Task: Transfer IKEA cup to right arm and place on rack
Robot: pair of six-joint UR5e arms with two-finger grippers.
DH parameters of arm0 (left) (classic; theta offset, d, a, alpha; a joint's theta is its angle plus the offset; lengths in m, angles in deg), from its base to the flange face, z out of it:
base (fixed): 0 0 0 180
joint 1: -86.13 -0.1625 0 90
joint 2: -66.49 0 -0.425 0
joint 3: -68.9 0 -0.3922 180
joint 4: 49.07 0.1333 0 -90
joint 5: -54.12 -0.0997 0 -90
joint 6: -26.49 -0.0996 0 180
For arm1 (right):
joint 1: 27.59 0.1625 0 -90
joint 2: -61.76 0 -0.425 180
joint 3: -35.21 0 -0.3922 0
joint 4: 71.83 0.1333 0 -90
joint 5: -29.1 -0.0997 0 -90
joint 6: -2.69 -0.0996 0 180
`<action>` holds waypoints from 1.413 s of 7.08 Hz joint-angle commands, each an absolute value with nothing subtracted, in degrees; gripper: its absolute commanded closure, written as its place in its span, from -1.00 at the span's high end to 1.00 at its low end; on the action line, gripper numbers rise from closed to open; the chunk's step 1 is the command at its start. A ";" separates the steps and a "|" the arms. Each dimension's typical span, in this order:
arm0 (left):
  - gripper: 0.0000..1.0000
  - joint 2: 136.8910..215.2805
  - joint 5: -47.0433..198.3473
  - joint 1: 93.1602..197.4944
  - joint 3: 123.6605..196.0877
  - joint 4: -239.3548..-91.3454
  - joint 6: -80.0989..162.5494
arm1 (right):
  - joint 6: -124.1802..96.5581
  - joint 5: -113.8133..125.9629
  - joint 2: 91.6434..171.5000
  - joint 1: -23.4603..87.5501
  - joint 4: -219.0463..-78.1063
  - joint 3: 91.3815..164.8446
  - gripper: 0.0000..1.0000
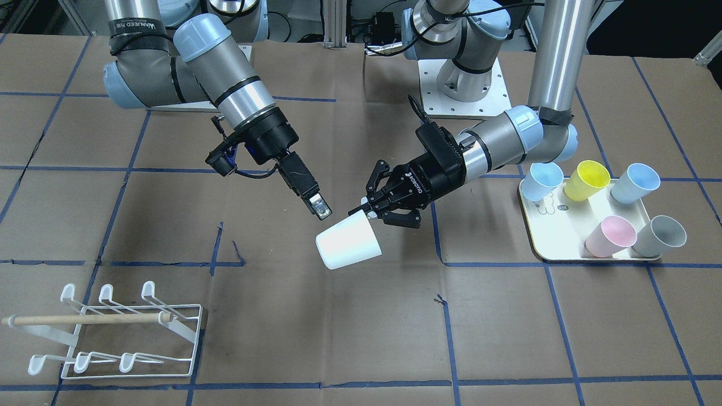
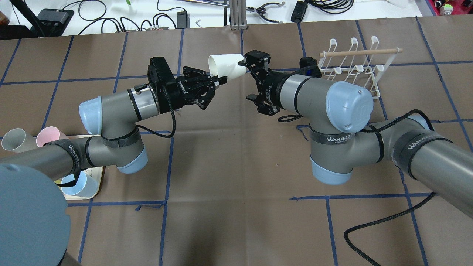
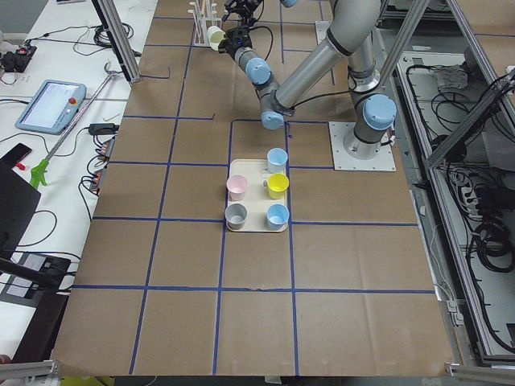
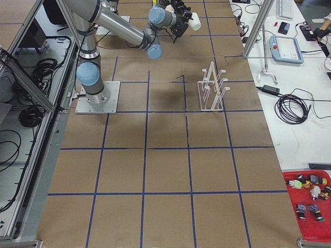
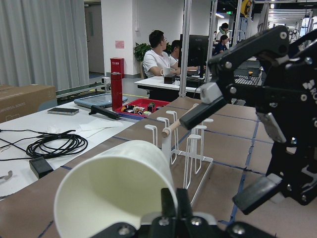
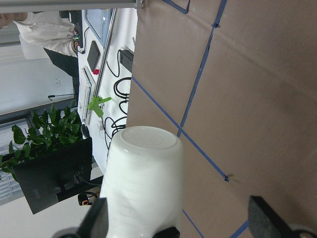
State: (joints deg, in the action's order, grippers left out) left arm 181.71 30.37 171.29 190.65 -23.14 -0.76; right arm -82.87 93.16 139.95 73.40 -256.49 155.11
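The white cup [image 1: 348,243] hangs in the air above the table's middle. My left gripper [image 1: 370,213] is shut on its rim, and the pinch shows in the left wrist view [image 5: 171,201]. My right gripper [image 2: 250,82] is open, and the cup [image 6: 143,183] lies between its fingers, close to one finger [image 6: 97,221], base pointing away from the left wrist. One right finger [image 1: 316,204] sits just over the cup. The white wire rack [image 1: 113,332] with its wooden dowel stands on the table at my right, beyond the right arm [image 2: 354,66].
A cream tray [image 1: 555,225] on my left side holds several cups: two pale blue, a yellow [image 1: 586,179], a pink and a grey. Brown paper with blue tape lines covers the table. Desks with cables, and seated people, lie beyond the far edge.
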 commanded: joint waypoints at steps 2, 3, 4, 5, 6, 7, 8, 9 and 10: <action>-0.86 181.72 30.30 171.30 190.63 -23.06 -0.75 | -83.00 93.17 136.48 74.10 -256.49 150.71 0.99; -0.86 181.72 30.30 171.30 190.63 -23.06 -0.75 | -83.09 93.17 135.69 74.36 -256.49 150.35 0.99; -0.86 181.72 30.30 171.30 190.63 -23.06 -0.75 | -83.00 93.52 135.16 74.45 -256.49 149.99 0.99; -0.86 181.72 30.30 171.30 190.63 -23.06 -0.66 | -83.00 93.52 134.37 74.45 -256.49 149.47 0.99; -0.86 181.72 30.30 171.30 190.63 -23.06 -0.75 | -83.00 93.52 133.75 74.45 -256.49 148.77 0.99; -0.86 181.72 30.30 171.30 190.63 -23.06 -0.66 | -83.00 93.52 132.79 74.54 -256.49 147.80 0.99; -0.86 181.63 30.30 171.30 190.63 -23.06 -0.75 | -83.00 93.52 131.74 74.80 -256.49 146.49 0.99; -0.86 181.63 30.30 171.30 190.63 -23.06 -0.75 | -83.00 93.61 131.20 75.24 -256.57 145.95 0.98; -0.85 181.63 30.30 171.30 190.63 -23.06 -0.75 | -83.00 93.96 131.28 75.42 -256.49 145.95 0.98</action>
State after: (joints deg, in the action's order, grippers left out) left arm 181.64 30.30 171.30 190.63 -23.05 -0.74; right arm -83.00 93.66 131.53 75.12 -256.53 146.29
